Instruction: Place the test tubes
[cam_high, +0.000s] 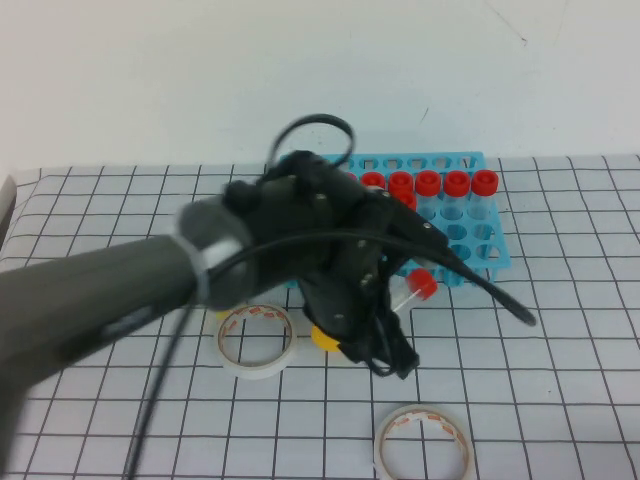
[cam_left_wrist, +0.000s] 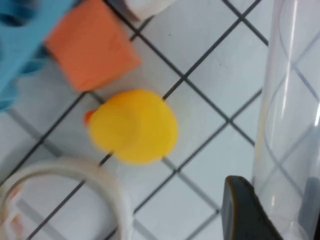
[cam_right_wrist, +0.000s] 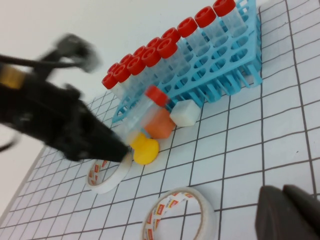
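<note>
- Here, from high, we see the left gripper (cam_high: 388, 335) clamped on a tilted red-capped test tube (cam_high: 412, 290), just beside the blue rack (cam_high: 490, 255).
- Left wrist: the test tube touches one finger (cam_left_wrist: 245, 210).
- Right wrist: the right gripper (cam_right_wrist: 285, 210), closed, sits near a tape roll (cam_right_wrist: 182, 215); its print is unreadable.

Blue rack (cam_high: 487, 245) — half behind left arm (cam_high: 100, 290)

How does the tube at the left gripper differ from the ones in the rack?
Pose: the loose tube is tilted; the racked tubes stand upright. Place: the loose tube is at the left gripper, outside the blue rack; the racked tubes sit in its holes. Both have red caps and clear bodies. The right gripper, shut, sits near the closer tape roll.
</note>
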